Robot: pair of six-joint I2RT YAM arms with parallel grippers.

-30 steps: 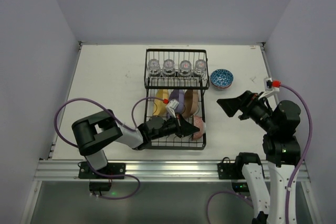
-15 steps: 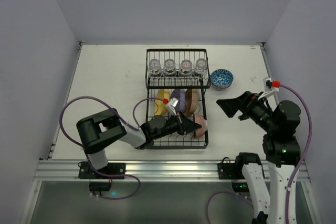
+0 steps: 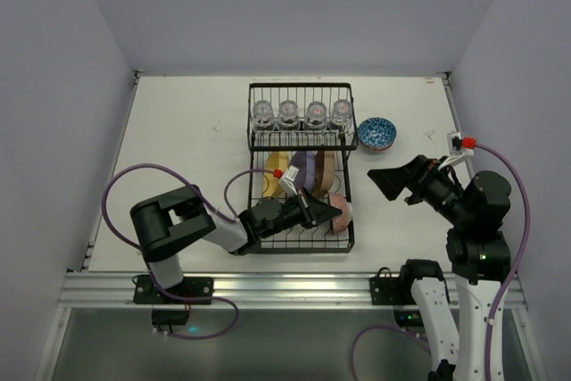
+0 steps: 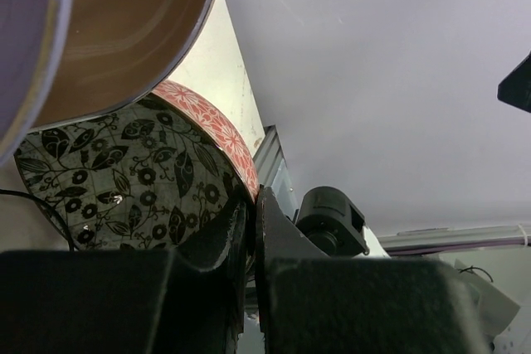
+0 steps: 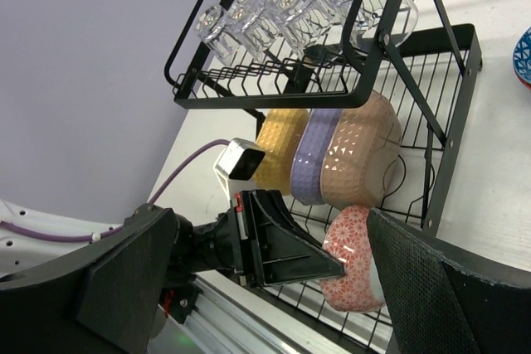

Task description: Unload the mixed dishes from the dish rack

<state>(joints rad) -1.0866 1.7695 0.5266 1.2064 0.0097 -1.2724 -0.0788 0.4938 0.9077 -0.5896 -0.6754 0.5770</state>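
- Lavender walls (image 3: 285,6) enclose a white table (image 3: 187,140). From above, the black wire dish rack (image 3: 347,186) sits mid-table.
- Four clear glass cups (image 3: 302,113) line its raised shelf at 12 o'clock. The yellow plate (image 3: 274,165), purple plate (image 3: 301,167) and tan plate (image 3: 323,171) stand on edge side by side in the lower tray.
- A blue bowl (image 3: 376,133) rests on the table just beside the shelf at 3 o'clock, outside the rack.
- The left gripper (image 3: 330,213) reaches into the tray from 9 o'clock, its tips at the reddish bowl (image 3: 343,215) in the rack's 5 o'clock corner.
- The right gripper (image 3: 385,183) hovers at 3 o'clock of the rack, apart from it.
- In the left wrist view the jaws are pinched onto the reddish bowl's (image 4: 217,128) rim.
- A leaf-patterned surface (image 4: 124,180) lies against that rim at 9 o'clock. I cannot tell whether it is the bowl's inside or another bowl.
- In the right wrist view its own fingers (image 5: 431,288) are spread wide with nothing between them. The reddish bowl (image 5: 353,259) stands on edge at 6 o'clock of the tan plate (image 5: 361,151), and the left gripper's (image 5: 336,268) tip touches it.
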